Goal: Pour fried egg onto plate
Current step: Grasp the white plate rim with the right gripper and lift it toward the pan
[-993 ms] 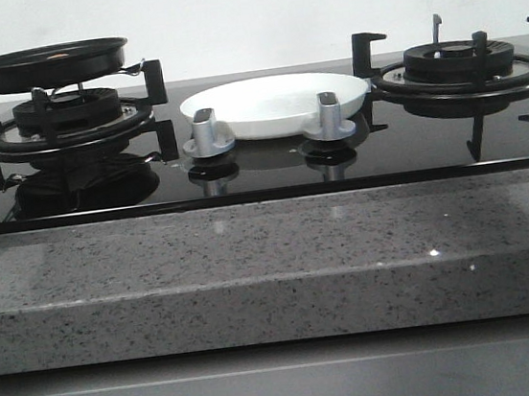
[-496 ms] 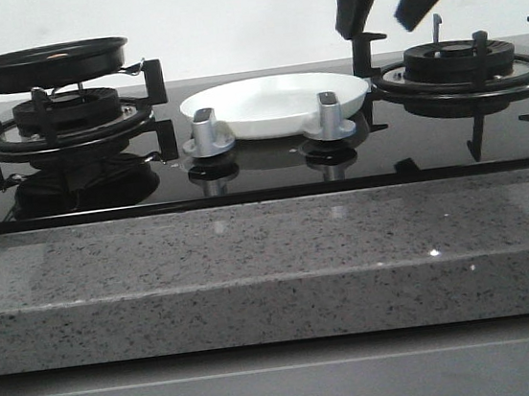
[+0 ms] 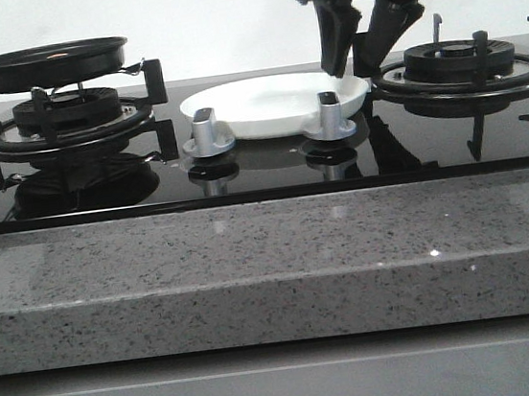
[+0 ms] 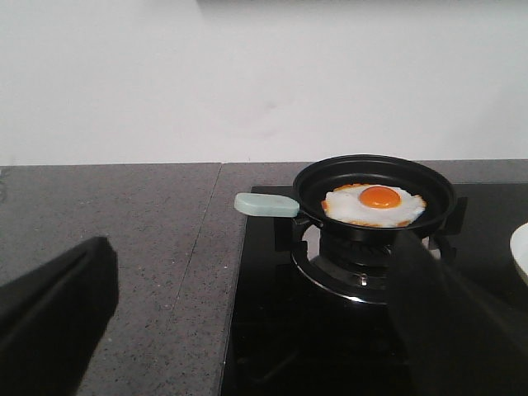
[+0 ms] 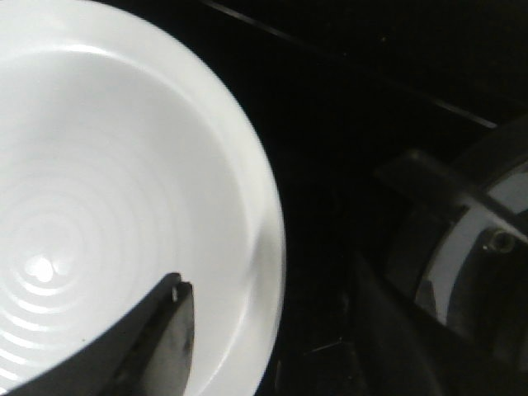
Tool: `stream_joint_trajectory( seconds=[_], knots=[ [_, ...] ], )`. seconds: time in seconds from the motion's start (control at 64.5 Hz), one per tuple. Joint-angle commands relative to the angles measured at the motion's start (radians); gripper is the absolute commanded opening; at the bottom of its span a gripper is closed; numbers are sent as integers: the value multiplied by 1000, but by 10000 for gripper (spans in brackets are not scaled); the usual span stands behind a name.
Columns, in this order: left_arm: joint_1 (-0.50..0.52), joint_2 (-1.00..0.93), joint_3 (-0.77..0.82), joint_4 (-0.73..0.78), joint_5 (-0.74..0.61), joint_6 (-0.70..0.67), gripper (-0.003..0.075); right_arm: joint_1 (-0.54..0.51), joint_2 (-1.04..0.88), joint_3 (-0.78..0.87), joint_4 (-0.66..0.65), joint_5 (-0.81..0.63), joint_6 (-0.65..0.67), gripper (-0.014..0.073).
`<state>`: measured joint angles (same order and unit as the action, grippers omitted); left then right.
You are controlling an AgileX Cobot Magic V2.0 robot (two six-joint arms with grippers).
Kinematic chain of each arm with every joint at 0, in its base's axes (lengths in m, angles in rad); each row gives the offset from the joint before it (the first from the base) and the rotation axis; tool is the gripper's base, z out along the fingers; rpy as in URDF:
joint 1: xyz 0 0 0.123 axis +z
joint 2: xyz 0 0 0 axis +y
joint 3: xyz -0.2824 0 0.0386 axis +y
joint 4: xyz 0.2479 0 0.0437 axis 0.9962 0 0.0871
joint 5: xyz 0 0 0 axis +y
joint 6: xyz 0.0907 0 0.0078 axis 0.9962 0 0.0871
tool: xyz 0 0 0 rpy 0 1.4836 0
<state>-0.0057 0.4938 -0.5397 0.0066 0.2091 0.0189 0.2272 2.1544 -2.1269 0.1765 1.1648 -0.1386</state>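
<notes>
Fried egg [image 4: 373,205] sat yolk-up in the black pan [image 4: 375,191] on the left burner [image 3: 67,121], not yet poured. Starting at our right claw [image 3: 355,54]: released, jaws spread, one finger inside the rim of the plate [image 3: 263,106] and the other outside it, as the right wrist view showed. We judged it was straddling the plate's right edge to grasp and lift the dish before the pour. The plate lay on the glass hob between the two burners, behind the two silver knobs [image 3: 206,133]. Our left claw [image 4: 247,330] was released too, holding nothing, hanging well apart from the pan with its pale handle [image 4: 266,205] facing it, likely lined up for a handle grab. Versus half a second ago, the right claw had dropped from above the right burner [image 3: 461,68] down and leftward onto the plate rim. Pan, egg and plate hadn't moved.
</notes>
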Motion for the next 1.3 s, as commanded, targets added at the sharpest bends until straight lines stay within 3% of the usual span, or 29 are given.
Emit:
stream_joint_trajectory(
  seconds=[0.0,0.403,0.512,0.76,0.853,1.287],
  knots=[
    [0,10,-37,-1,-77,-3,649,0,-33,-66,15,10,-12,433],
    [0,10,-37,-1,-77,-3,649,0,19,-90,39,31,-12,418],
    [0,10,-37,-1,-77,-3,649,0,19,-90,39,35,-12,328],
    [0,10,-37,-1,-77,-3,649,0,19,-91,39,59,-12,9],
    [0,10,-37,-1,-77,-3,649,0,19,-100,39,70,-12,-73],
    [0,10,-37,-1,-77,-3,649,-2,-26,-252,45,170,35,-58]
  ],
)
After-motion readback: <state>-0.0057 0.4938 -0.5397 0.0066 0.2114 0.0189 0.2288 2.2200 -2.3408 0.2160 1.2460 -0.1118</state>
